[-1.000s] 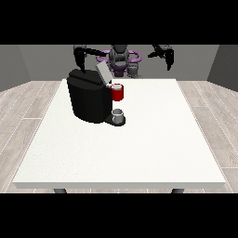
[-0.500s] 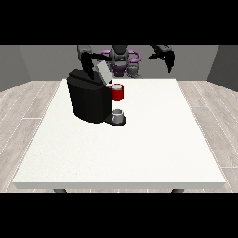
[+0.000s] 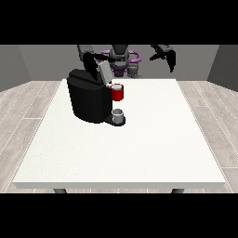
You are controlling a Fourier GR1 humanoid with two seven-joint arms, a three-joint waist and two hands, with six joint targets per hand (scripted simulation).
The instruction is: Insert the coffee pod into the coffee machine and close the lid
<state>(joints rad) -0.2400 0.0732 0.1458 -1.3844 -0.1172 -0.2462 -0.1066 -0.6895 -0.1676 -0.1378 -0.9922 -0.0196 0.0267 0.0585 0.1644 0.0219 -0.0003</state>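
The black coffee machine [image 3: 88,100] stands on the left half of the white table [image 3: 153,139]. Its grey lid [image 3: 105,72] is tilted up at the top front. A red thing at the machine [image 3: 117,92] sits under the lid. On the machine's base below it rests a small grey thing [image 3: 118,114]; I cannot tell it for the pod. The hand at the view's left [image 3: 89,59] is just behind the machine's top, next to the lid. The hand at the view's right [image 3: 168,56] hangs in the air past the table's far edge, fingers relaxed and pointing down, holding nothing.
The robot's torso [image 3: 122,58] stands behind the table's far edge. Bare table surface stretches to the right of the machine and towards the camera. Wooden floor surrounds the table.
The arm at the view's left has come down and closer to the machine's top. The hand at the view's right has shifted slightly.
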